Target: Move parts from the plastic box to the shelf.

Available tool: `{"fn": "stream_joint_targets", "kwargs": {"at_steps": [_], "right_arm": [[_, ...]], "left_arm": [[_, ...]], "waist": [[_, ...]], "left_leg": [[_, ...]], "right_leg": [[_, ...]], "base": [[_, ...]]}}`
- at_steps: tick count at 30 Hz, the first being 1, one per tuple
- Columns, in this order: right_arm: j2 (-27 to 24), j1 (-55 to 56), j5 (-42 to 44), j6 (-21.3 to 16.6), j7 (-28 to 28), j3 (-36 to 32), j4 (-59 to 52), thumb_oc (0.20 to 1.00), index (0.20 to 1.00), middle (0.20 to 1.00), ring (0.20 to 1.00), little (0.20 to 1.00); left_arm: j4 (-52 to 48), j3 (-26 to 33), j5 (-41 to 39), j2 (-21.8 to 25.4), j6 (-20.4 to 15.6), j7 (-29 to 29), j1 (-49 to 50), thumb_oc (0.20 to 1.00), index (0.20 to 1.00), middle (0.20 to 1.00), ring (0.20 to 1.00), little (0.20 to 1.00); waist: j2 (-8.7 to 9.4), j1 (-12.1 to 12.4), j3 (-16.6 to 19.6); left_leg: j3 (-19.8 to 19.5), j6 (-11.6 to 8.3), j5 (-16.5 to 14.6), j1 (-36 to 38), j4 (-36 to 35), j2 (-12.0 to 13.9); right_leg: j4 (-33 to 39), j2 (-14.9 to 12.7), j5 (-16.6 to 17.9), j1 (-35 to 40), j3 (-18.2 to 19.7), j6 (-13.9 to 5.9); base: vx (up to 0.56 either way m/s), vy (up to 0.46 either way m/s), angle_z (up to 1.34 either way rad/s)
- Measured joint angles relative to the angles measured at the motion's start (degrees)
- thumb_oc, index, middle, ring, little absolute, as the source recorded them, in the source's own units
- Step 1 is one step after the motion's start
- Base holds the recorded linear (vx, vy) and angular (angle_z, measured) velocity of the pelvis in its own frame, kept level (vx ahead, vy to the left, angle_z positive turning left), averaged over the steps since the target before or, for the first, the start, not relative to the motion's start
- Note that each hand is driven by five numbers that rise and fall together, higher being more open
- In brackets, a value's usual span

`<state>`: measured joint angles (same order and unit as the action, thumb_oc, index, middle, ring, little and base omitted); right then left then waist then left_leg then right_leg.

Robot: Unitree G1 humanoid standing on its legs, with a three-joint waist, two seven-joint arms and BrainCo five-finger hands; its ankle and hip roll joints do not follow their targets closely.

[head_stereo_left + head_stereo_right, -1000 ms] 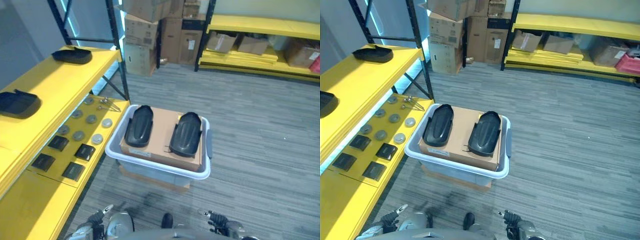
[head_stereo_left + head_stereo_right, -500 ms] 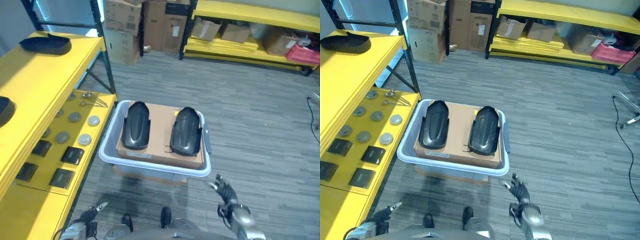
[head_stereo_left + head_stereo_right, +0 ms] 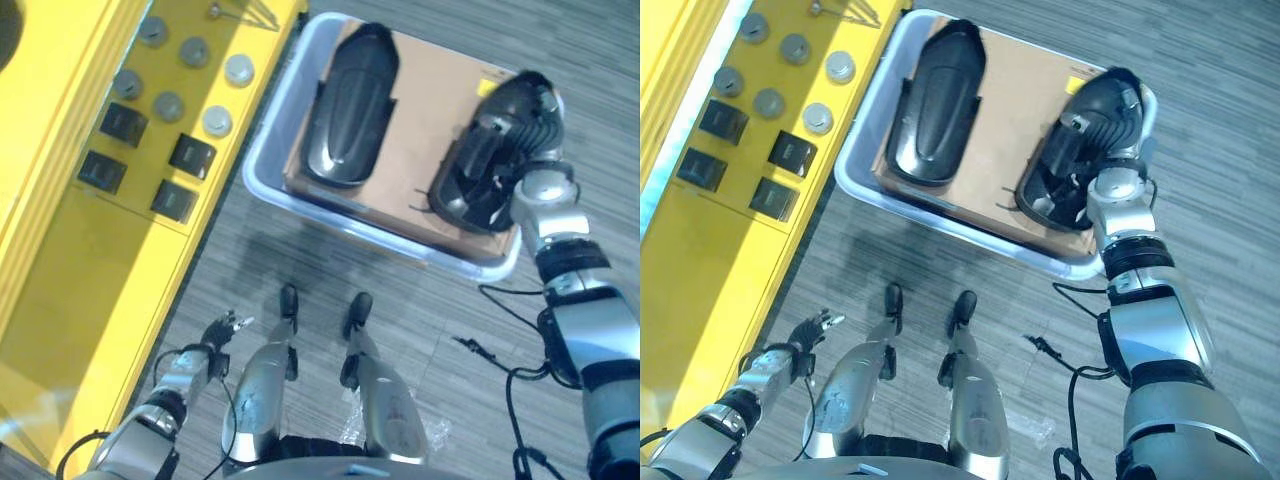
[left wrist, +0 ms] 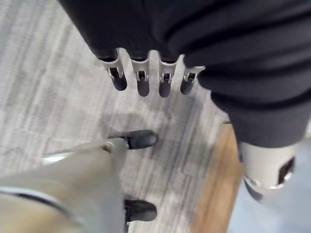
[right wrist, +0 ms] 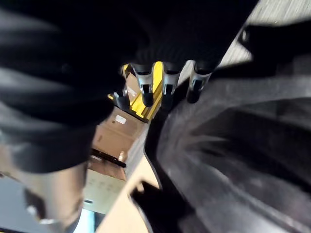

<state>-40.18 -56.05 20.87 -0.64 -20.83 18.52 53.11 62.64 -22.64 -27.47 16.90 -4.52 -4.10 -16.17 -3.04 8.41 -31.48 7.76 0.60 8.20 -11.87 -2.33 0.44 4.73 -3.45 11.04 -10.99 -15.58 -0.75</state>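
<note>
Inside plastic box (image 3: 270,160), right robot hand (image 3: 510,115) over black part (image 3: 470,175), grip unclear; left robot hand (image 3: 810,327) relaxed.

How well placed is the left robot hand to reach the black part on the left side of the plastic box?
Probably not yet. The left robot hand hangs low beside the shelf, apart from the plastic box; nothing covers the left black part.

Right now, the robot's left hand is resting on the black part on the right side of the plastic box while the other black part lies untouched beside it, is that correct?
Not quite: it is the right hand on that black part in the plastic box, as the right eye view shows. The left hand hangs low over the floor, away from the box. The other black part does lie untouched beside it.
</note>
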Motion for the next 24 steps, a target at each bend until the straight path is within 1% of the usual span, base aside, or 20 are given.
{"fn": "stream_joint_targets", "kwargs": {"at_steps": [1, 2, 4, 5, 6, 8, 10, 12, 16, 19, 20, 22, 23, 24], "right_arm": [[0.34, 0.56, -0.11, 0.86, -1.02, 0.19, 0.15, 1.0, 1.0, 1.0, 1.0, 1.0], [0.46, 1.57, -0.83, 1.39, -3.48, 0.17, 0.21, 1.0, 1.0, 1.0, 1.0, 1.0], [0.45, 2.02, -1.09, 2.93, -4.53, 0.42, 0.41, 1.0, 1.0, 1.0, 1.0, 1.0], [0.6, 1.93, -1.4, 3.75, -6.21, 0.78, 1.98, 1.0, 1.0, 1.0, 1.0, 1.0], [0.9, 1.87, -2.21, 4.47, -7.18, 0.77, 2.15, 1.0, 1.0, 1.0, 1.0, 1.0], [1.51, 2.14, -2.8, 5.49, -8.24, 0.77, 3.12, 1.0, 1.0, 1.0, 1.0, 1.0], [1.49, 2.39, -3.57, 4.35, -8.3, 0.66, 5.48, 1.0, 1.0, 1.0, 1.0, 1.0], [1.52, 4.11, -5.47, 3.16, -8.25, 1.12, 4.14, 1.0, 1.0, 1.0, 1.0, 1.0], [1.44, 6.99, -6.55, -1.81, -8.24, 1.58, 0.89, 1.0, 1.0, 1.0, 1.0, 1.0], [0.87, 8.1, -8.51, -4.79, -8.2, 1.44, -3.12, 1.0, 1.0, 1.0, 1.0, 1.0], [0.09, 8.9, -10.01, -7.35, -8.15, 1.42, -7.56, 1.0, 1.0, 1.0, 1.0, 1.0], [-0.33, 8.87, -10.07, -8.83, -8.14, 1.37, -9.9, 1.0, 1.0, 1.0, 1.0, 1.0], [-1.18, 9.53, -10.08, -9.91, -8.16, 0.63, -12.91, 1.0, 1.0, 1.0, 1.0, 1.0], [-1.66, 9.77, -10.08, -10.84, -8.28, 0.01, -13.98, 1.0, 1.0, 1.0, 1.0, 1.0]], "left_arm": [[0.21, 0.01, 0.0, 0.14, 0.11, -0.01, 0.5, 1.0, 1.0, 1.0, 1.0, 1.0], [1.25, 0.0, 0.0, 0.26, 0.38, -0.21, 1.08, 1.0, 1.0, 1.0, 1.0, 1.0], [1.55, 0.0, 0.0, 0.39, 0.62, -0.44, 1.41, 1.0, 1.0, 1.0, 1.0, 1.0], [1.51, 0.01, -0.02, 0.49, 0.34, -0.99, 1.39, 1.0, 1.0, 1.0, 1.0, 1.0], [1.45, 0.01, -0.02, 0.5, -0.03, -1.43, 1.38, 1.0, 1.0, 1.0, 1.0, 1.0], [1.35, 0.02, -0.02, 0.53, -0.33, -1.74, 1.31, 1.0, 1.0, 1.0, 1.0, 1.0], [1.22, 0.01, -0.02, 0.57, -0.92, -2.39, 1.31, 1.0, 1.0, 1.0, 1.0, 1.0], [0.95, 0.02, -0.54, 0.69, -1.23, -2.55, 1.81, 1.0, 1.0, 1.0, 1.0, 1.0], [0.69, 0.07, -0.58, 0.81, -1.44, -2.62, 2.68, 1.0, 1.0, 1.0, 1.0, 1.0], [-0.62, 0.16, -0.59, 0.85, -1.41, -2.6, 3.37, 1.0, 1.0, 1.0, 1.0, 1.0], [-1.55, 0.17, -0.59, 0.83, -1.41, -2.59, 3.99, 1.0, 1.0, 1.0, 1.0, 1.0], [-1.93, 0.24, -0.59, 0.84, -1.38, -2.59, 4.09, 1.0, 1.0, 1.0, 1.0, 1.0], [-2.61, 0.62, -0.59, 0.87, -1.23, -2.58, 4.24, 1.0, 1.0, 1.0, 1.0, 1.0], [-2.95, 0.67, -0.59, 0.87, -1.22, -2.56, 4.32, 1.0, 1.0, 1.0, 1.0, 1.0]], "waist": [[0.09, 0.24, -0.04], [0.11, 0.29, -0.05], [0.16, 0.28, -0.06], [0.16, 0.29, -0.06], [0.16, 0.07, -0.06], [0.2, -0.54, -0.02], [0.17, -0.72, -0.01], [0.16, -1.34, 0.0], [0.14, -2.86, 0.03], [0.16, -4.02, 0.05], [0.13, -4.29, 0.06], [0.12, -4.9, 0.09], [0.11, -5.4, 0.1], [0.11, -5.43, 0.11]], "left_leg": [[-0.02, 0.05, -0.01, 0.07, -0.07, -0.07], [-0.4, 0.19, -0.1, 0.29, -0.16, -0.33], [-0.57, 0.36, -0.22, 1.15, -0.23, -0.63], [-0.7, 0.45, -0.29, 2.09, -0.57, -0.96], [-0.94, 0.45, -0.28, 2.73, -1.04, -1.14], [-1.29, 0.47, -0.29, 3.18, -1.04, -1.35], [-1.34, 0.62, -0.21, 3.19, -1.15, -1.52], [-1.24, 0.93, 0.06, 3.71, -1.94, -1.54], [-1.14, 0.64, -0.05, 4.02, -1.98, -1.52], [-0.83, 0.64, -0.05, 4.2, -2.0, -1.52], [-0.07, 0.63, -0.1, 4.61, -2.07, -1.45], [0.07, 0.63, -0.13, 4.87, -2.08, -1.42], [0.11, 0.61, -0.13, 4.9, -2.08, -1.36], [0.16, 0.67, -0.09, 4.95, -2.07, -1.33]], "right_leg": [[-0.01, -0.07, 0.02, 0.14, -0.09, 0.05], [-0.01, -0.31, -0.02, 0.62, 0.04, 0.03], [-0.02, -0.56, -0.05, 1.46, 0.61, -0.03], [-0.01, -0.89, -0.45, 2.33, 0.59, -0.58], [-0.01, -1.08, -0.72, 2.86, 0.59, -0.94], [0.0, -1.28, -0.78, 3.38, 0.52, -1.04], [0.0, -1.42, -0.8, 3.38, 0.63, -1.2], [0.01, -1.39, -0.75, 3.4, 0.85, -1.29], [0.02, -1.35, -0.72, 3.63, 1.17, -1.61], [0.02, -1.32, -0.59, 3.61, 1.6, -1.65], [0.02, -1.28, -0.44, 3.61, 2.33, -1.64], [0.02, -1.24, -0.4, 3.77, 2.43, -1.65], [0.01, -1.18, -0.4, 3.86, 2.52, -1.63], [0.01, -1.15, -0.28, 3.85, 2.54, -1.51]], "base": [[-0.03, 0.034, 0.29], [-0.02, 0.034, 0.22], [-0.02, 0.062, 0.12], [-0.01, 0.067, 0.05], [-0.01, 0.071, 0.06], [-0.01, 0.057, 0.07], [0.02, 0.057, 0.02], [0.02, 0.035, -0.05], [0.01, 0.003, -0.03], [0.02, 0.003, -0.1], [0.04, -0.003, -0.21], [0.04, -0.009, -0.11], [0.04, -0.011, -0.01], [0.04, -0.014, -0.01]]}}
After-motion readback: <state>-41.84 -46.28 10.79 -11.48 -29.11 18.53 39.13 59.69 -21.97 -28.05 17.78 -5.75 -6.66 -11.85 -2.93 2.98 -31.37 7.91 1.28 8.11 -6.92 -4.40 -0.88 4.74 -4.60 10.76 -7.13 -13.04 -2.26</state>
